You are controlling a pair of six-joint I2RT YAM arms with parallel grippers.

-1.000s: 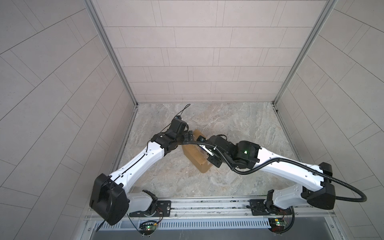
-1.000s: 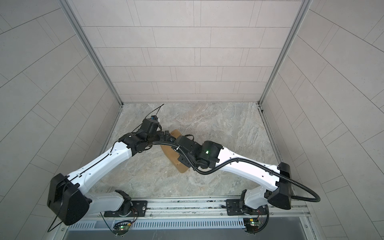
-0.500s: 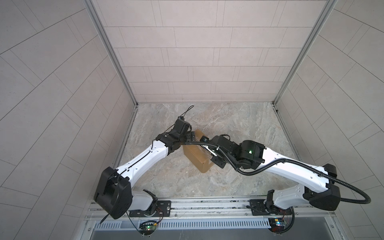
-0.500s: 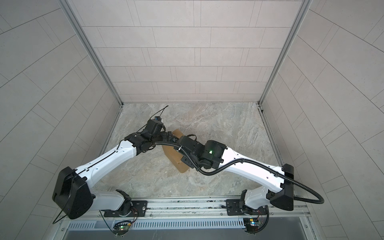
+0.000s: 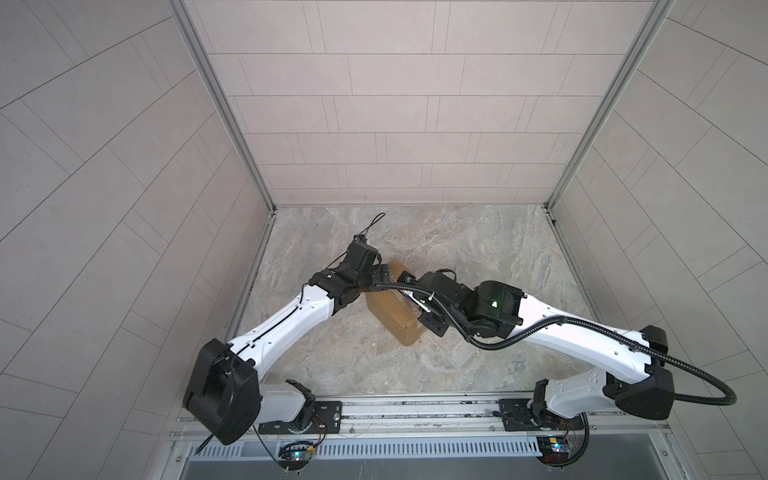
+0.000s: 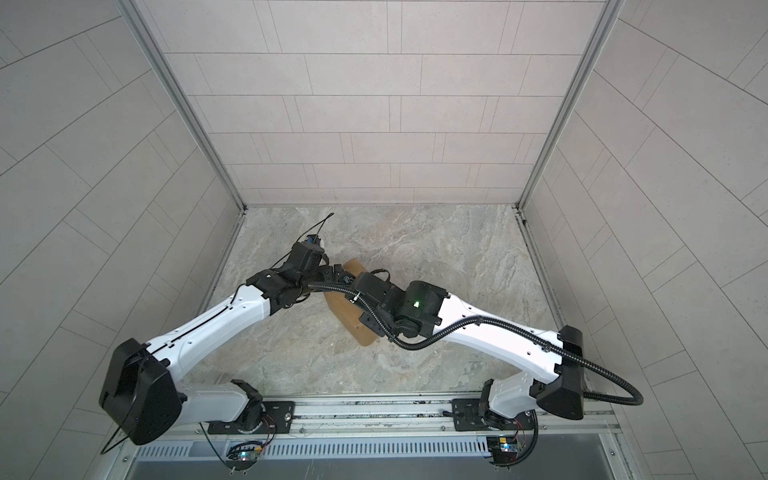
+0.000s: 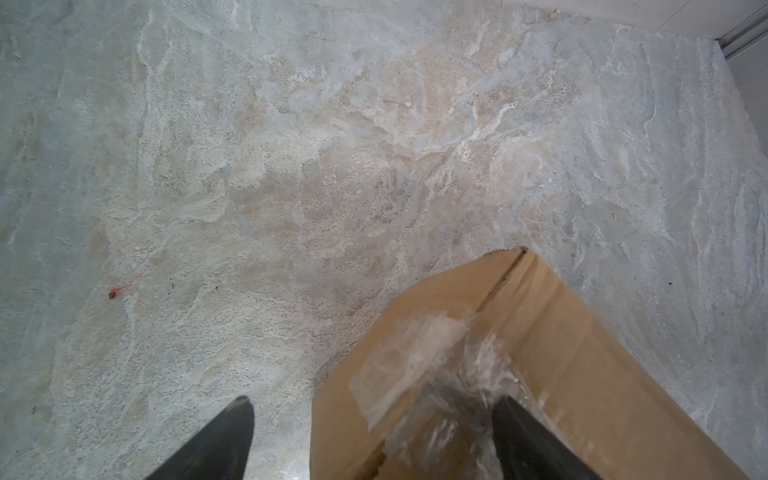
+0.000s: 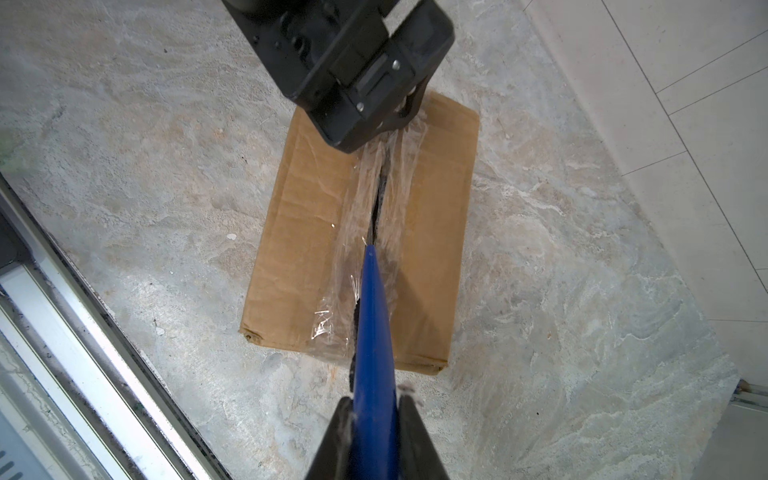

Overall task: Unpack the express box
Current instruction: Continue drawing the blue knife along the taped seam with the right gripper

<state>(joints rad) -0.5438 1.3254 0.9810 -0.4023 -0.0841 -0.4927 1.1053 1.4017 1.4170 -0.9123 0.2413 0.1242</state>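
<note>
We find the express box [image 5: 390,309], a small plain brown corrugated cardboard carton, lying flat near the middle of the grey-beige marbled stone surface [image 5: 478,249], turned askew to the walls. In both top views the two arms meet above it and cover most of its top. Its flaps are down. A strip of wrinkled, shiny clear tape [image 8: 401,195] runs along the seam between them, and in the right wrist view a narrow dark slit shows down the middle of that strip.

The left fingers [image 7: 216,444] stand wide apart and hold nothing. In the left wrist view one of them is over the crumpled tape at one end of the seam, and the other is over bare surface just beside the carton. We cannot tell whether either touches what lies under it.

The right fingers [image 8: 336,440] are clamped on a blue tapered tool [image 8: 374,332], a smooth, narrow piece that thins to a point. It lies in line with the seam, and its tip sits at the dark slit, about midway along the top of the carton. The stretch of seam nearer the right fingers is hidden behind it.
</note>
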